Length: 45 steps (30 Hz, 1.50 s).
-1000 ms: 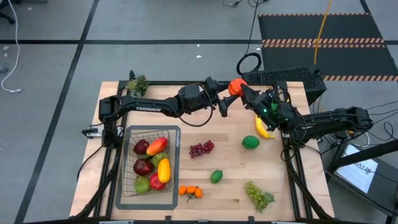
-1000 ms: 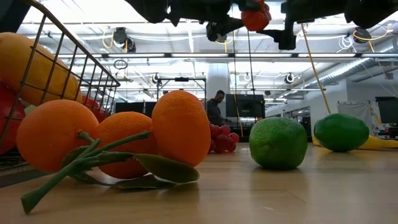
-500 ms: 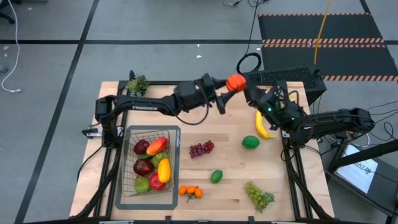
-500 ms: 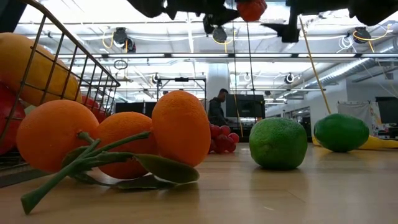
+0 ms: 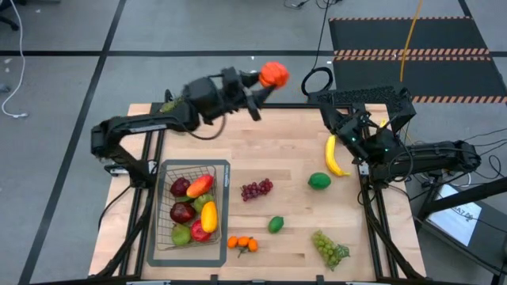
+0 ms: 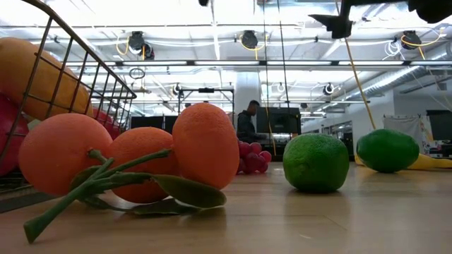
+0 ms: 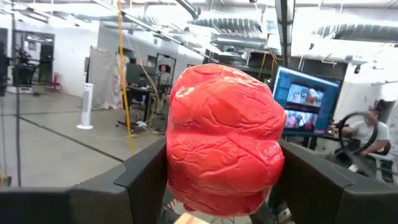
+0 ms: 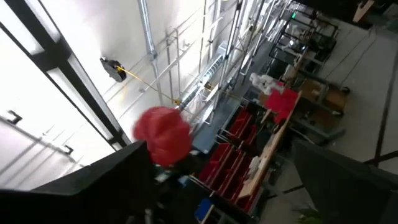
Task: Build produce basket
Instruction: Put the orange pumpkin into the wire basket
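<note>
My left gripper (image 5: 264, 80) is raised above the table's far edge, shut on a red-orange, wrinkled round fruit (image 5: 274, 74); that fruit (image 7: 224, 149) fills the left wrist view. My right gripper (image 5: 337, 120) hovers open and holding nothing over the far right of the table, its fingers (image 8: 118, 180) wide apart. The wire basket (image 5: 223, 207) lies at the near left, holding apples, a pear and mangoes. A banana (image 5: 334, 156), two limes (image 5: 318, 180) (image 5: 275, 224), purple grapes (image 5: 256, 189), green grapes (image 5: 329, 248) and oranges (image 5: 242, 244) lie on the wood. My left gripper pinches the fruit's two opposite sides (image 7: 177, 155) between its two fingers (image 7: 146, 177). The fingers reach out roughly level, slanting a little upward toward the far right. The fruit is lifted clear, high above the table.
A small potted green sprig (image 5: 175, 107) stands at the far left corner. A black keyboard-like unit (image 5: 360, 96) sits at the far right edge. In the low view the oranges (image 6: 127, 155) and a lime (image 6: 316, 162) lie close to the camera. The purple grapes and the oranges lie between basket and limes.
My left gripper has risen and swung toward the table's far left edge, carrying the red-orange fruit away from my right gripper and out of the top of the low view. My right gripper has drawn back a little toward the right edge.
</note>
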Available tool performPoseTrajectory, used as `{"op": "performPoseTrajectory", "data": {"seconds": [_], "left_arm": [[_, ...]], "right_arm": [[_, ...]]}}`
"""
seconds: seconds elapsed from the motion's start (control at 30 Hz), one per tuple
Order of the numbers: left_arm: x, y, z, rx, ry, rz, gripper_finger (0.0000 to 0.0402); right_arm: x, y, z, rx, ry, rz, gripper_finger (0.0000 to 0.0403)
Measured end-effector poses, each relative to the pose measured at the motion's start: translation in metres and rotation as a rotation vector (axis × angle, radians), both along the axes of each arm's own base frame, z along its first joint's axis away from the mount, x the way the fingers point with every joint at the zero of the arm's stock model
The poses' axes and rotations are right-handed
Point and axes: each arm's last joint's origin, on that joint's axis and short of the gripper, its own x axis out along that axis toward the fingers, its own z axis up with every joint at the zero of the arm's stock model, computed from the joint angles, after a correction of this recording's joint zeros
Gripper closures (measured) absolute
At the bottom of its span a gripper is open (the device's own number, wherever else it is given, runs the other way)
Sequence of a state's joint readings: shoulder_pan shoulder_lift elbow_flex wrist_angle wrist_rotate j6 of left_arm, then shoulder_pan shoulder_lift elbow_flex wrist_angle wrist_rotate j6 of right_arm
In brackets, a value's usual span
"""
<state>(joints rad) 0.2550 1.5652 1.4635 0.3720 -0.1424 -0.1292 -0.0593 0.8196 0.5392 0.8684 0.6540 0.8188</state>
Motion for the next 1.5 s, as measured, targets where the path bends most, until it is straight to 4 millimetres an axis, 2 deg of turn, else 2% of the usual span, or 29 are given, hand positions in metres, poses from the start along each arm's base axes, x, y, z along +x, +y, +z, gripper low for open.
{"op": "performPoseTrajectory", "data": {"seconds": [0.2,0.4,0.53,0.73,1.0,1.3,1.5], "left_arm": [[-0.042,-0.006,0.034,0.008,-0.045,0.014,0.0150],[-0.077,-0.021,0.058,0.018,-0.083,-0.005,0.0139],[-0.099,-0.031,0.072,0.028,-0.123,-0.023,0.0140],[-0.120,-0.042,0.082,0.082,-0.120,-0.027,0.0148],[-0.124,-0.044,0.080,0.168,-0.045,0.002,0.0138],[-0.120,-0.043,0.072,0.576,0.203,0.127,0.0142],[-0.120,-0.043,0.073,0.689,0.246,0.163,0.0135]], "right_arm": [[0.000,0.000,-0.001,-0.012,0.022,-0.015,0.0011],[0.001,0.000,-0.001,-0.012,0.024,-0.015,0.0011],[0.001,0.000,-0.001,-0.012,0.024,-0.015,0.0011],[0.001,0.000,-0.001,-0.012,0.024,-0.015,0.0011],[0.001,0.000,-0.001,-0.011,0.023,-0.012,0.0011],[0.001,0.000,-0.001,-0.013,0.021,-0.007,0.0011],[0.001,0.000,-0.001,-0.013,0.021,-0.007,0.0011]]}}
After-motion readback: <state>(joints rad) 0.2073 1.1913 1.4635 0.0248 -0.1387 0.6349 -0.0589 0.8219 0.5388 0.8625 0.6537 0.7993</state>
